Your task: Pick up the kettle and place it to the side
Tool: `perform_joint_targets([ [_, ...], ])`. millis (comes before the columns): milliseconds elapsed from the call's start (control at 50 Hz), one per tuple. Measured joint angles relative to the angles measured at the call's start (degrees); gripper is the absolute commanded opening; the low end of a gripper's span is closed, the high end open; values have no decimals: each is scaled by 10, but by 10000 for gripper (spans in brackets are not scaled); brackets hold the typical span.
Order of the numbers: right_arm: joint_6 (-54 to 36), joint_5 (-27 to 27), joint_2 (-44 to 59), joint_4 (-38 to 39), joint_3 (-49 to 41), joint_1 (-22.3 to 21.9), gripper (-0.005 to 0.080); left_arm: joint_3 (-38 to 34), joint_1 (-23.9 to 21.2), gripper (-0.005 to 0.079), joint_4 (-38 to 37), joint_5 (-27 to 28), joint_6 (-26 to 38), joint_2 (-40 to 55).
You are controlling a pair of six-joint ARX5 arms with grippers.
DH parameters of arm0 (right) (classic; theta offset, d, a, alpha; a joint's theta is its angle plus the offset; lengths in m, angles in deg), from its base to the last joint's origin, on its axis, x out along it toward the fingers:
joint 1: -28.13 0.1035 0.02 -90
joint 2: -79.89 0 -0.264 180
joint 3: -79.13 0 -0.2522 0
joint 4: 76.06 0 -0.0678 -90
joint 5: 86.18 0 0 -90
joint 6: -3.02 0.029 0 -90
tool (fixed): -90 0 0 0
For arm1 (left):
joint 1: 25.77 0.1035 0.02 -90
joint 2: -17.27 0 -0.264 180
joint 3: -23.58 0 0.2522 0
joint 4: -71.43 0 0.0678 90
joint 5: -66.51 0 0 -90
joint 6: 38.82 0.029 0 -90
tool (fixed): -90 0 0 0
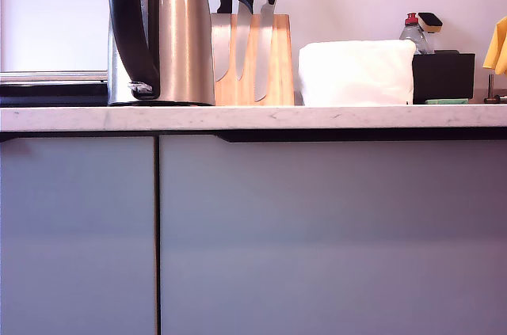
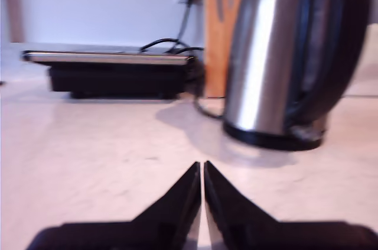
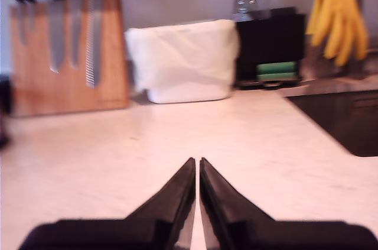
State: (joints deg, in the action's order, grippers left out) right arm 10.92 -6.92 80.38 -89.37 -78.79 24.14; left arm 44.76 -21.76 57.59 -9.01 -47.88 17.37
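Observation:
The tall brushed-steel kettle (image 1: 170, 30) with its thick black loop handle stands upright on the worktop (image 1: 253, 118) at the exterior view's left, in front of the wooden knife block (image 1: 253, 62). In the first wrist view the kettle (image 2: 277, 55) stands a short way beyond my first gripper (image 2: 202, 167), which is shut with nothing in it and apart from the kettle. My second gripper (image 3: 196, 162) is shut and empty over bare worktop, well short of the knife block (image 3: 65, 55). Neither gripper shows in the exterior view.
A black flat grill (image 2: 112, 72) with a cable lies behind the kettle. A white container (image 1: 356, 72), a black caddy (image 1: 444, 74) with a bottle and sponge, and yellow gloves (image 3: 336, 19) stand at the exterior view's right. A dark sink (image 3: 348, 120) lies beyond.

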Motion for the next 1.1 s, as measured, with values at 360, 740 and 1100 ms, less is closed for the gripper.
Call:
perform_joint_targets([
  [360, 118, -298, 15, -52, 157, 0, 126, 115, 0, 105, -49, 292, -47, 33],
  [740, 101, -417, 111, -36, 213, 0, 481, 173, 0, 639, -47, 415, 18, 123],
  [1100, 76, -463, 311, 24, 215, 87, 481, 183, 0, 638, -16, 453, 95, 308],
])
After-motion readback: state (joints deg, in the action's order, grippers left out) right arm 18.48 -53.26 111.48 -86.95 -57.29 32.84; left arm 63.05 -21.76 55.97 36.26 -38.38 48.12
